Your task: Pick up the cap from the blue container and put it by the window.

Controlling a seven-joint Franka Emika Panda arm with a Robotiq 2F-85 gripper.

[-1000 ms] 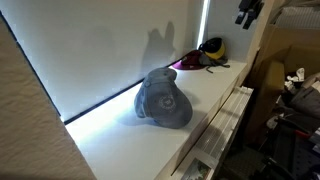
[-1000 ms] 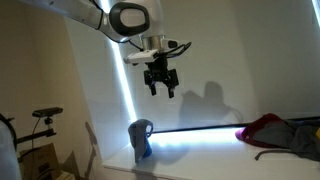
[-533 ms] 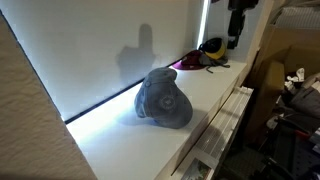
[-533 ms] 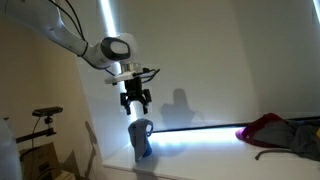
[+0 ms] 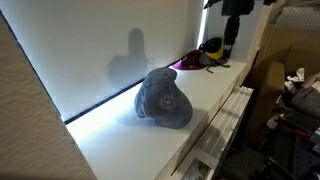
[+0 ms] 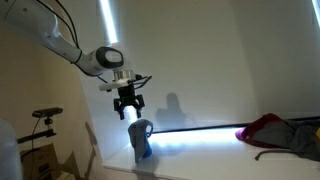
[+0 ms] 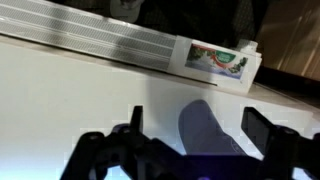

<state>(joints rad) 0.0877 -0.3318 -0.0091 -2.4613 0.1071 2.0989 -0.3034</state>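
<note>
Wrist view alone shows us the cap (image 7: 208,136) framed by the spread-open gripper (image 7: 193,122), now lower than before.

Open air between my gripper (image 6: 127,108) and the cap (image 6: 141,135) straight below it; I see nothing in that gap. The window (image 5: 100,50) stands just behind the cap and closes that side. Bare ledge (image 5: 215,93) runs free from the cap to the purple cap (image 5: 188,63) at the far end.
</note>
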